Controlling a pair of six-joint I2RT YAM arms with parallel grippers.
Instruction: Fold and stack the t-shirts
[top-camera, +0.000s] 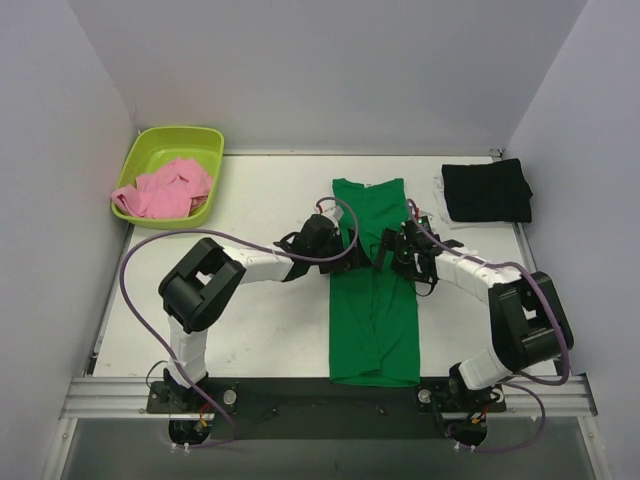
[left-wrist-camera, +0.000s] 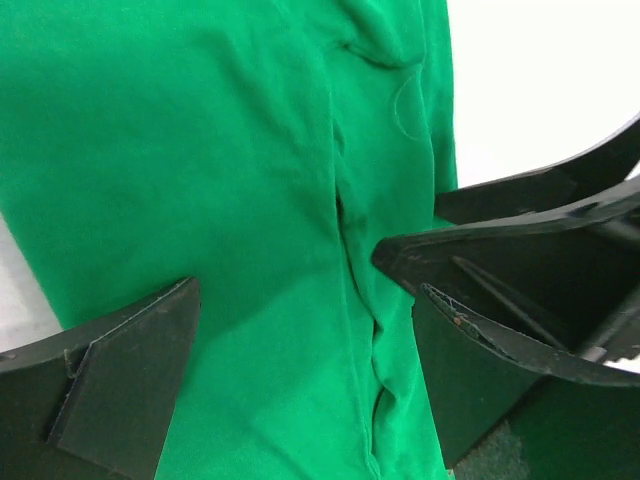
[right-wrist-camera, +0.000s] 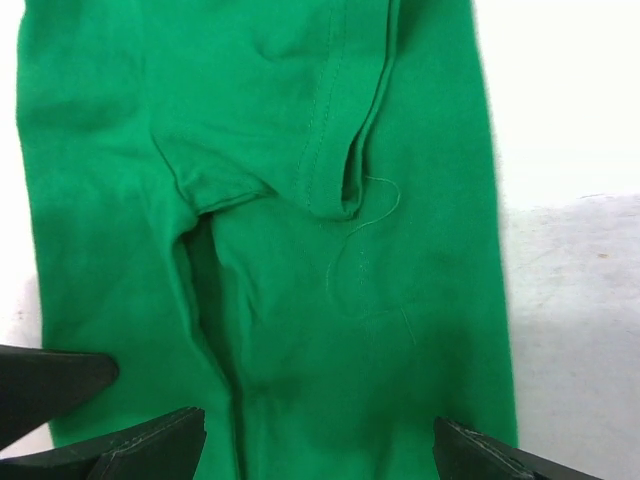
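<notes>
A: The green shirt (top-camera: 375, 310) lies as a long strip mid table (top-camera: 260, 310). Left gripper (left-wrist-camera: 290, 280) and right gripper (right-wrist-camera: 315, 430) both gape over it, holding nothing.
B: Risk: they pinch only the top layer, and the fold slides apart.

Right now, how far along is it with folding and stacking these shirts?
Done: black shirt folded, far right corner. In hand: green shirt, folded to a long strip, under the open left gripper and right gripper. Left: pink shirt crumpled in the tub; nothing stacked yet.
</notes>
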